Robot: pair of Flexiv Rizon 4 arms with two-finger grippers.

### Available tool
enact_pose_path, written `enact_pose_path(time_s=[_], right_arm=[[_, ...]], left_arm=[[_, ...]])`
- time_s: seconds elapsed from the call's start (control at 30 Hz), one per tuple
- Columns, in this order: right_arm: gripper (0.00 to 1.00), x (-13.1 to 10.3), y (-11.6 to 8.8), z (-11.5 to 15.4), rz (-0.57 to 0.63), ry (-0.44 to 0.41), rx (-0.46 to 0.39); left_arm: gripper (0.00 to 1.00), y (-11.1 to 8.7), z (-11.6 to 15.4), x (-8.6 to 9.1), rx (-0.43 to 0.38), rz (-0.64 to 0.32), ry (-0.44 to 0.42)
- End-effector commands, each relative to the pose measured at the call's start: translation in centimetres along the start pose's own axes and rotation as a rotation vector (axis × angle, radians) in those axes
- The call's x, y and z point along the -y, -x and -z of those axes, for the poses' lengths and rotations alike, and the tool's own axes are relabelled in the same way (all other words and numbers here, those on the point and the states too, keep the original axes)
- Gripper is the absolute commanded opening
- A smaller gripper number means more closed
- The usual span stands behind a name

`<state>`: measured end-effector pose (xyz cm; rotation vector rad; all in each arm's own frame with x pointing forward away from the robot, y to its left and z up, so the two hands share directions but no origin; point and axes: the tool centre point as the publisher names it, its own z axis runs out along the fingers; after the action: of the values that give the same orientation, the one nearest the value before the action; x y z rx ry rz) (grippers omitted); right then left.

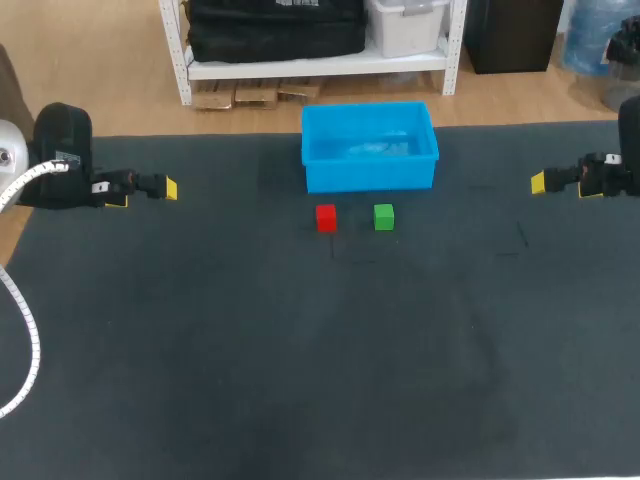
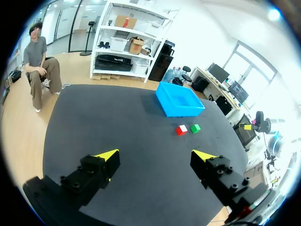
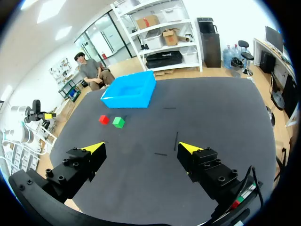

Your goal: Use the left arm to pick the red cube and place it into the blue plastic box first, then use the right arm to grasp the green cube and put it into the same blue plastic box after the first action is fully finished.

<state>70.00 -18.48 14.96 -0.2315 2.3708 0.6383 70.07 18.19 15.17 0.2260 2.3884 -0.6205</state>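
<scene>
A small red cube (image 1: 326, 217) rests on the dark mat just in front of the blue plastic box (image 1: 370, 146), with a green cube (image 1: 384, 216) close at its right. My left gripper (image 1: 145, 191) hovers open at the mat's far left, well away from both cubes. My right gripper (image 1: 560, 182) stands open at the far right, equally distant. From the left wrist view, the red cube (image 2: 181, 129), green cube (image 2: 195, 128) and box (image 2: 179, 99) lie far ahead of the open left gripper (image 2: 157, 157). Far ahead of the open right gripper (image 3: 141, 149) are the red cube (image 3: 103, 120), green cube (image 3: 118, 122) and box (image 3: 129, 89).
The dark mat (image 1: 320, 360) covers the table, wide and bare in front of the cubes. A white cable (image 1: 25, 340) loops from my left arm over the mat's left edge. The box looks to hold nothing but a pale glare.
</scene>
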Motion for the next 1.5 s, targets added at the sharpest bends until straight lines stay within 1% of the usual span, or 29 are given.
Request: enact_pose_path(time_s=[0.03,0.47,0.67,1.13,1.37,1.5], right_arm=[[1.00,0.0,0.0,0.0,0.000,-0.002,-0.001],[1.00,0.0,0.0,0.0,0.000,-0.002,-0.001],[1.00,0.0,0.0,0.0,0.000,-0.002,-0.001],[1.00,0.0,0.0,0.0,0.000,-0.002,-0.001],[1.00,0.0,0.0,0.0,0.000,-0.002,-0.001],[1.00,0.0,0.0,0.0,0.000,-0.002,-0.001]], left_arm=[[1.00,0.0,0.0,-0.1,0.004,-0.001,-0.005],[1.00,-0.1,-0.1,0.0,-0.005,-0.004,-0.006],[1.00,0.0,-0.1,0.4,-0.027,-0.005,0.008],[1.00,2.1,-0.5,2.2,-0.084,-0.026,0.067],[1.00,2.8,-1.1,2.9,-0.109,-0.036,0.084],[1.00,3.2,-1.5,3.6,-0.117,-0.046,0.090]])
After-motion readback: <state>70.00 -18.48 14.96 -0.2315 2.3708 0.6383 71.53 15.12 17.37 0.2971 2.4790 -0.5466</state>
